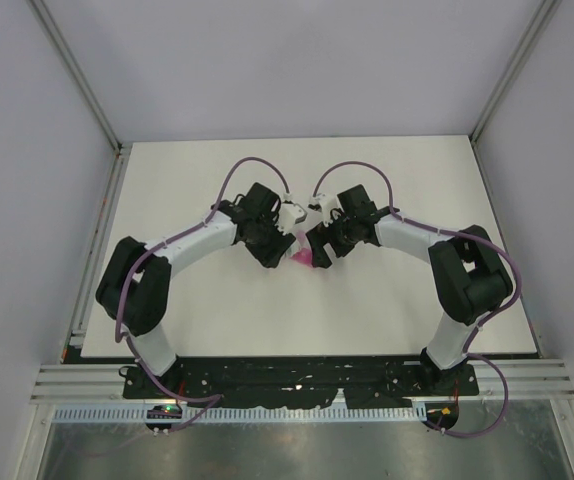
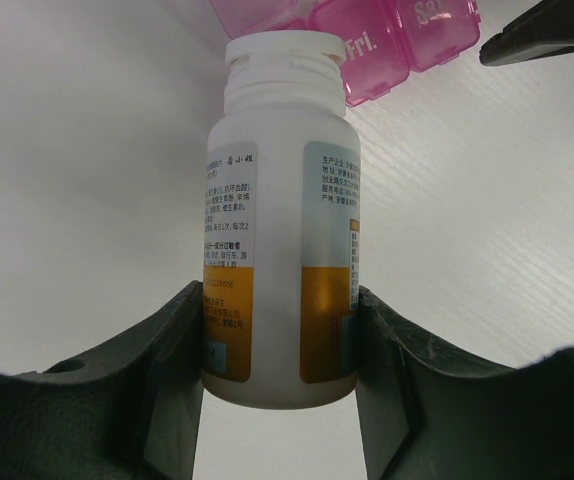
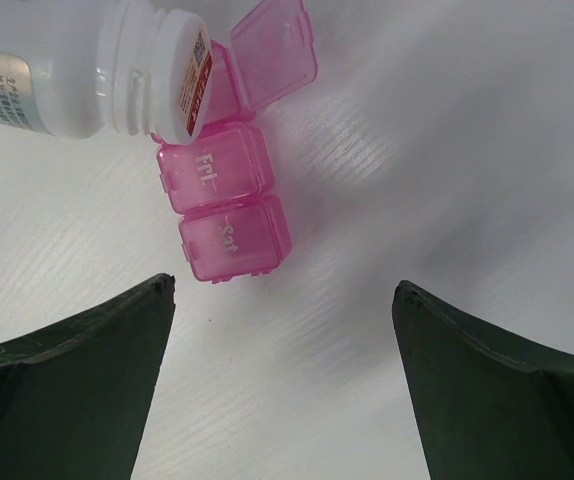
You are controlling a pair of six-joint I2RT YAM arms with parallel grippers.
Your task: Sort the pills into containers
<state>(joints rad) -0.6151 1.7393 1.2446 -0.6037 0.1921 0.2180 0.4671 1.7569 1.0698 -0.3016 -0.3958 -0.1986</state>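
My left gripper [image 2: 279, 295] is shut on a white bottle [image 2: 277, 250] with an orange label, gripping its base. The bottle has its cap on and lies tipped, its neck [image 3: 142, 70] over the pink containers [image 3: 232, 215], a strip of joined compartments on the table. One compartment's lid [image 3: 277, 50] stands open right by the bottle's mouth; the ones marked Fri and Sat are shut. My right gripper [image 3: 284, 285] is open, just short of the Sat end, with nothing between its fingers. No pills show. From above, the containers [image 1: 300, 259] peek out between both grippers.
The white table [image 1: 387, 300] stretches around the two arms, with grey walls at its back and sides. A fingertip of my right gripper [image 2: 547, 40] shows at the top right of the left wrist view, close to the pink strip.
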